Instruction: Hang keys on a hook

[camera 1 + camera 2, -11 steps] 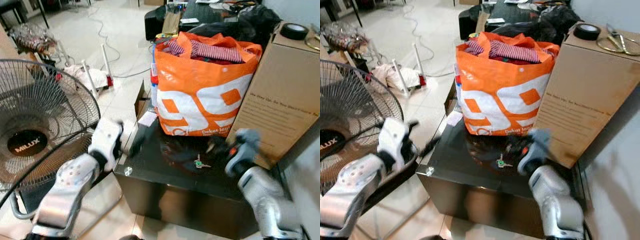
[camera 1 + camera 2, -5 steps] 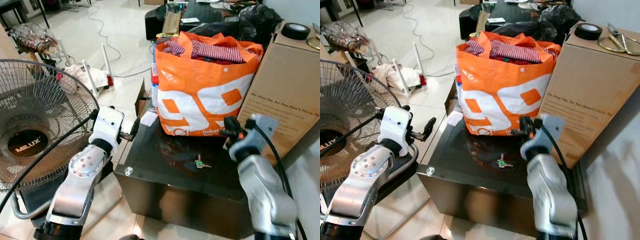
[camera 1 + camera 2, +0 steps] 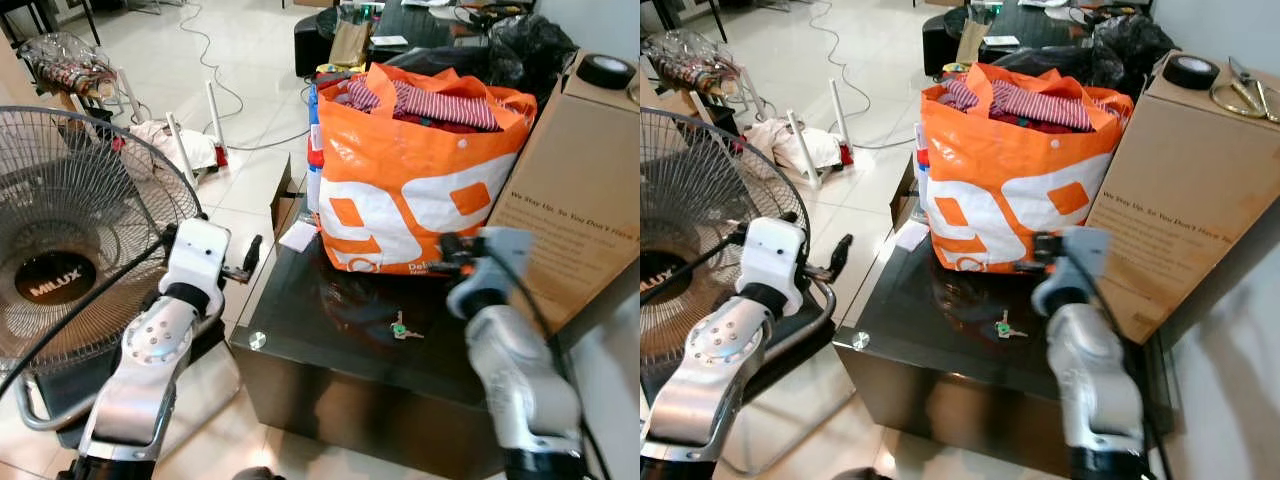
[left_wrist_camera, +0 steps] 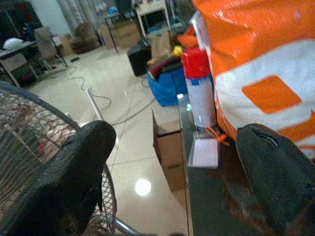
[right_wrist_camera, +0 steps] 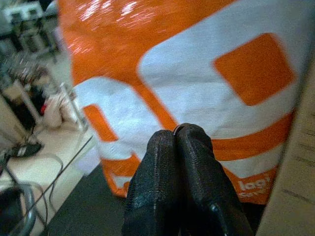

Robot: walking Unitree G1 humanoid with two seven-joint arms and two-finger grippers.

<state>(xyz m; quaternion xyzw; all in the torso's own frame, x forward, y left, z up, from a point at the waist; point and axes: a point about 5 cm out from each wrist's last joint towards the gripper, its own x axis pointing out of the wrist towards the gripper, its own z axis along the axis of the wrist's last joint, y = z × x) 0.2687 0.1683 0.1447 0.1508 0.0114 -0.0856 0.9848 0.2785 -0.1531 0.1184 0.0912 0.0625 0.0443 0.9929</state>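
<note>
A small bunch of keys (image 3: pixel 403 328) with a green tag lies on the black glass table (image 3: pixel 300 330), in front of the orange bag (image 3: pixel 410 190). My right gripper (image 3: pixel 447 262) hovers above and to the right of the keys, close to the bag's front. In the right wrist view its fingers (image 5: pixel 162 162) are pressed together with nothing between them. My left gripper (image 3: pixel 245 262) is off the table's left edge, beside the fan. It is open, its fingers (image 4: pixel 74 172) spread wide in the left wrist view.
A large standing fan (image 3: pixel 60 230) is close on my left. A tall cardboard box (image 3: pixel 570 190) with a tape roll (image 3: pixel 605 70) on top stands at the right. A red-capped spray can (image 4: pixel 199 86) and a white card (image 4: pixel 204 152) sit by the bag. Cables cross the floor.
My right arm rose from the table surface to bag height, then drifted slightly left. My left gripper pulled back leftward off the table edge. The keys stayed put.
</note>
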